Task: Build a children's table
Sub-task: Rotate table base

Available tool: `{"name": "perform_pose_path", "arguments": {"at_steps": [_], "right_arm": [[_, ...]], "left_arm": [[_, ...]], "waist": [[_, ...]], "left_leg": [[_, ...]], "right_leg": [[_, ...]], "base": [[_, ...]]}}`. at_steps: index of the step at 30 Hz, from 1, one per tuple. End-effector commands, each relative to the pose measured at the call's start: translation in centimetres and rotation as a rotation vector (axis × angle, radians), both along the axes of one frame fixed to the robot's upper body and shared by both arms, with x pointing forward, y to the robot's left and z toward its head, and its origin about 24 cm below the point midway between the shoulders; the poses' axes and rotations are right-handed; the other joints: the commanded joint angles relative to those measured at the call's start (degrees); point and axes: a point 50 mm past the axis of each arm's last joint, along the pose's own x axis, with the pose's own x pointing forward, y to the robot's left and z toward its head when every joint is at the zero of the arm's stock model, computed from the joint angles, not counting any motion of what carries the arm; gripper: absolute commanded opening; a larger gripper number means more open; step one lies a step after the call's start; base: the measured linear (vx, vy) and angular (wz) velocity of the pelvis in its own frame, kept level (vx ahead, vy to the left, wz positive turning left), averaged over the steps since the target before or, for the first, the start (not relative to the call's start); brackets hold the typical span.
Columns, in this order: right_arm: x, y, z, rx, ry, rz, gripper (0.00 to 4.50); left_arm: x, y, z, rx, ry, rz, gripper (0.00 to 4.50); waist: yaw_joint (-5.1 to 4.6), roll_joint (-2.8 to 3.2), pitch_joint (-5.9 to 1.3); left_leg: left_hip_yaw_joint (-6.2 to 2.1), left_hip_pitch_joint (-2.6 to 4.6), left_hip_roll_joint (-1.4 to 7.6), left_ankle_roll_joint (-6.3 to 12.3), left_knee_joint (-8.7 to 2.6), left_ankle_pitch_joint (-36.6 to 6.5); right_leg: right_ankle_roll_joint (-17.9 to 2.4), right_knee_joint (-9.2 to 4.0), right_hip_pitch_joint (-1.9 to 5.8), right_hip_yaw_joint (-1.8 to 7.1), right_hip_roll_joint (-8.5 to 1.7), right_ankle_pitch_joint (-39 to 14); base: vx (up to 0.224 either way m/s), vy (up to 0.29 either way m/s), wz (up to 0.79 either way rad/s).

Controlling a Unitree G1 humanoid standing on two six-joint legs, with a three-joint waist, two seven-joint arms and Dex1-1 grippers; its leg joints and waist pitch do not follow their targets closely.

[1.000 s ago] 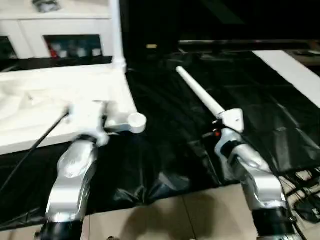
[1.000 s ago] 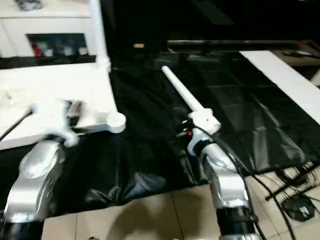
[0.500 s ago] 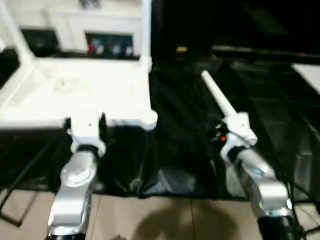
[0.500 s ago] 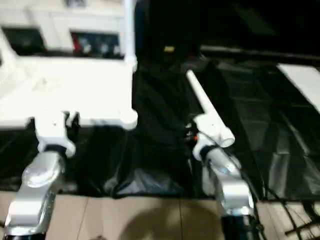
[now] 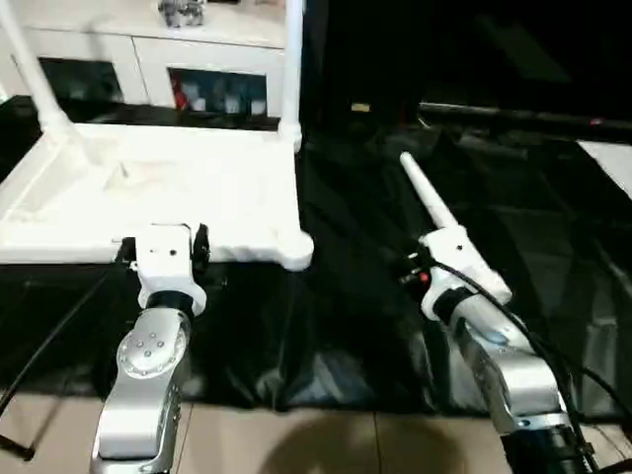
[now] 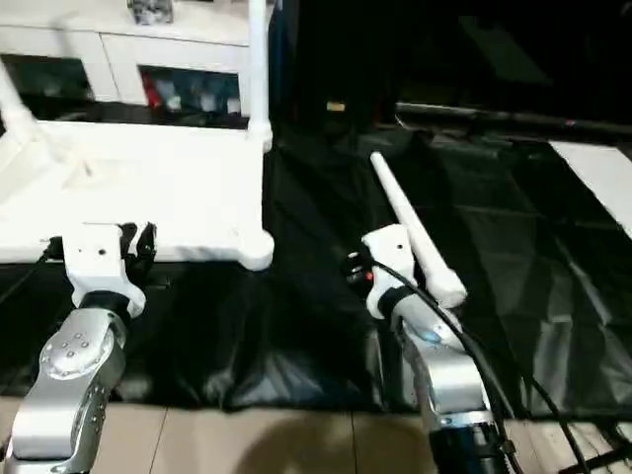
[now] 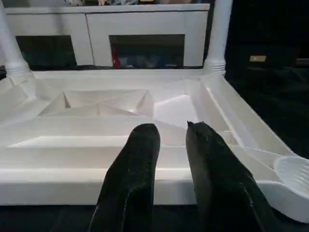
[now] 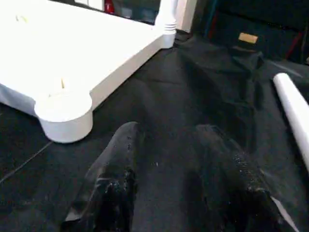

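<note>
The children's table top (image 5: pixel 148 188) lies upside down on the black cover, ribbed side up. Two white legs (image 5: pixel 291 69) (image 5: pixel 25 59) stand in its far corner sockets. The near right socket (image 5: pixel 294 252) has nothing in it. A loose leg (image 5: pixel 430 207) lies on the cover to the right of the top. My left gripper (image 7: pixel 171 128) hovers at the top's near rim, fingers a little apart with nothing between them. My right gripper (image 8: pixel 169 130) is open over the cover between the socket (image 8: pixel 65 113) and the loose leg (image 8: pixel 294 106), which it does not touch.
A white glass-door cabinet (image 5: pixel 148 59) stands behind the table top. The black cover (image 5: pixel 346 296) drapes over the big table's near edge down to the tiled floor (image 5: pixel 296 444). A white panel (image 5: pixel 612 158) lies at far right. Cables run along both forearms.
The camera has swung left and tilted. My right gripper's fingers have not spread further, and the loose leg still lies beside it. My left gripper stays at the top's near rim.
</note>
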Motion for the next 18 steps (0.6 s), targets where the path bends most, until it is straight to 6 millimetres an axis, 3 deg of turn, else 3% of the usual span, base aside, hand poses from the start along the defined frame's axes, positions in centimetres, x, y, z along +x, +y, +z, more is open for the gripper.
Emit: {"name": "perform_pose_path", "arguments": {"at_steps": [1,3,4,5,6,7,8,9,10,11,12,13,14,15,16,17,18], "right_arm": [[0.2,-0.1,0.4,0.003,-0.005,0.000,1.89],[0.3,-0.1,0.4,0.001,-0.004,-0.001,1.89],[0.3,-0.1,0.4,0.000,-0.003,-0.002,1.89],[0.3,-0.1,0.4,-0.001,-0.003,-0.002,1.89],[0.3,-0.1,0.4,-0.002,-0.003,-0.002,1.89],[0.4,-0.1,0.4,-0.005,-0.003,-0.005,1.89],[0.4,-0.1,0.4,-0.006,-0.003,-0.006,1.89],[0.5,-0.4,0.2,-0.024,0.017,-0.028,1.89],[0.5,-0.4,0.2,-0.026,0.019,-0.030,1.89],[0.6,-0.6,0.1,-0.037,0.035,-0.045,1.89],[0.7,-0.8,0.0,-0.044,0.048,-0.059,1.89],[0.7,-0.8,0.0,-0.044,0.048,-0.059,1.89],[0.8,-1.0,0.0,-0.047,0.056,-0.067,1.89],[1.0,-1.4,0.1,-0.052,0.056,-0.079,1.89],[1.0,-1.4,0.1,-0.052,0.055,-0.080,1.89],[1.2,-1.7,0.3,-0.056,0.055,-0.089,1.89],[1.7,-2.4,0.5,-0.058,0.061,-0.112,1.89]], "left_arm": [[-0.2,-0.1,-0.2,-0.004,0.015,-0.004,1.26],[-0.1,-0.2,-0.3,-0.006,0.018,-0.005,1.26],[-0.1,-0.2,-0.3,-0.007,0.019,-0.006,1.26],[-0.1,-0.2,-0.3,-0.008,0.020,-0.008,1.26],[-0.1,-0.3,-0.3,-0.008,0.022,-0.010,1.26],[-0.1,-0.3,-0.4,-0.008,0.022,-0.014,1.26],[0.0,-0.3,-0.4,-0.009,0.022,-0.016,1.26],[0.0,-0.5,-0.4,-0.023,0.017,-0.028,1.26],[0.0,-0.6,-0.4,-0.025,0.016,-0.029,1.26],[0.1,-0.7,-0.3,-0.034,0.012,-0.037,1.26],[0.1,-0.8,-0.3,-0.032,0.011,-0.043,1.26],[0.1,-0.8,-0.3,-0.032,0.011,-0.043,1.26],[0.1,-0.9,-0.3,-0.029,0.012,-0.046,1.26],[0.1,-1.0,-0.4,-0.027,0.017,-0.046,1.26],[0.1,-1.0,-0.4,-0.027,0.018,-0.046,1.26],[0.2,-1.0,-0.4,-0.026,0.022,-0.046,1.26],[0.3,-1.2,-0.5,-0.037,0.029,-0.053,1.26]], "waist": [[-0.01,0.76,-3.86],[0.12,0.68,-4.63],[-0.10,0.90,-4.93],[-0.47,1.06,-4.98],[-1.91,1.57,-5.39],[-3.84,1.23,-5.67],[-3.84,1.23,-5.67],[-4.05,-0.85,-4.58],[-3.17,-2.28,-4.27],[-1.23,-2.99,-3.70],[-1.01,-2.70,-3.80],[-0.98,-2.57,-3.77],[-1.61,-1.72,-3.76],[-2.07,0.24,-3.98],[-2.58,1.06,-4.11],[-2.57,1.39,-4.60],[-2.89,1.06,-4.40]], "left_leg": [[-0.93,-0.84,2.74,7.30,-3.17,-4.24],[-1.16,-2.05,1.42,10.17,-1.98,3.82],[-1.75,-1.45,1.64,12.20,-1.55,8.00],[-2.47,-0.28,2.51,14.05,-1.56,10.22],[-6.00,5.00,6.43,20.24,-1.14,17.80],[-10.94,10.84,11.97,27.79,-0.85,26.88],[-10.94,10.84,11.97,27.79,-0.85,26.88],[-6.99,5.67,5.21,25.95,0.93,23.76],[-3.25,0.84,-0.91,22.81,2.69,18.23],[-2.15,-5.19,-4.56,19.25,7.48,3.65],[-3.30,-6.81,-3.01,14.92,9.00,1.95],[-3.89,-7.38,-2.11,6.94,7.13,6.22],[-3.73,-6.76,-1.26,3.46,2.29,14.34],[-3.65,-5.46,-0.11,4.26,0.29,20.30],[-4.18,-5.89,0.85,4.94,0.41,21.72],[-4.47,-4.49,2.40,4.62,1.02,22.41],[-4.56,-4.13,3.04,4.07,0.61,19.86]], "right_leg": [[-6.80,-3.54,3.43,4.56,-6.58,-6.72],[-7.64,-1.82,4.80,4.62,-5.74,5.51],[-7.02,-0.66,4.31,4.10,-5.04,11.15],[-6.74,0.24,3.20,3.57,-4.73,12.67],[-5.54,3.33,-1.96,2.30,-4.84,10.62],[-1.61,6.65,-9.46,3.08,-7.15,-0.43],[-1.61,6.65,-9.46,3.08,-7.15,-0.43],[-0.61,3.68,-8.02,7.08,-9.38,4.41],[-0.58,1.70,-2.94,8.71,-8.64,8.48],[-9.21,-2.32,3.17,14.75,-12.82,11.07],[-12.78,-1.71,4.40,15.44,-14.34,14.74],[-14.94,0.71,4.04,12.35,-11.43,29.44],[-12.24,2.90,2.77,8.16,-7.66,39.21],[-8.29,3.04,1.12,6.36,-5.68,39.17],[-7.11,3.85,1.13,6.38,-5.22,38.32],[-6.46,3.46,0.18,6.29,-5.42,34.32],[-7.74,2.97,-0.01,6.69,-5.95,30.31]], "base": [[0.110,0.038,0.03],[0.125,0.027,0.06],[0.130,0.023,0.06],[0.138,0.017,0.11],[0.141,-0.004,0.10],[0.141,-0.004,0.10],[0.099,-0.029,-0.05],[0.000,0.000,0.00],[0.000,0.000,0.00],[0.001,0.062,0.11],[0.067,0.000,0.18],[0.067,0.000,0.18],[0.054,-0.038,-0.06],[0.000,0.000,0.00],[0.000,0.000,0.00],[0.000,0.000,0.00],[0.000,0.000,0.00]]}}
